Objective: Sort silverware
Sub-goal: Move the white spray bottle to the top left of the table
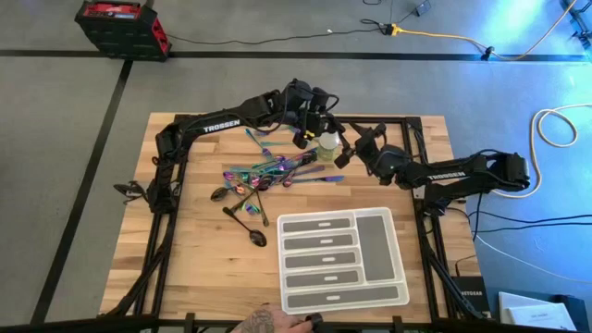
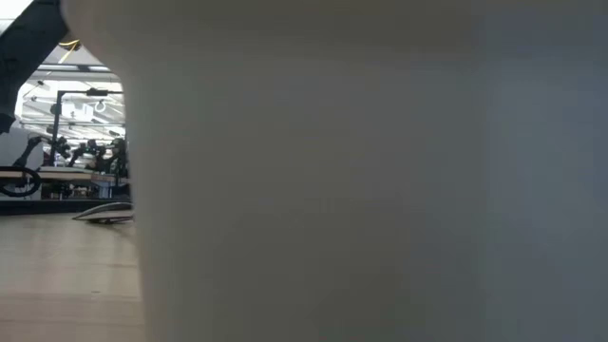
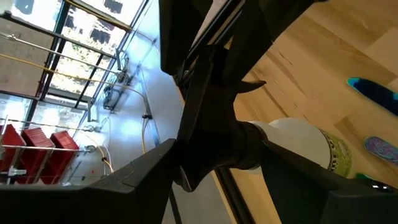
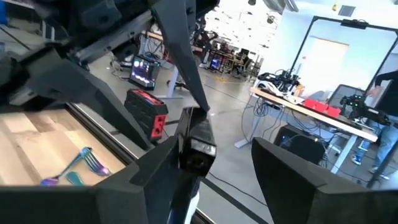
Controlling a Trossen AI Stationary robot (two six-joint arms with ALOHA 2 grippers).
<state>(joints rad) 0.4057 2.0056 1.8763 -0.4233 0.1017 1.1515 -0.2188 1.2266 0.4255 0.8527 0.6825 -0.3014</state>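
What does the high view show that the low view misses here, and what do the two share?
Only the high view shows the silverware heaped mid-table with dark spoons beside it, the empty compartment tray, the spray bottle at the far edge, and the left gripper and right gripper flanking that bottle. Only the low view shows the room behind, with a pale surface blocking most of it. Both show the wooden table.
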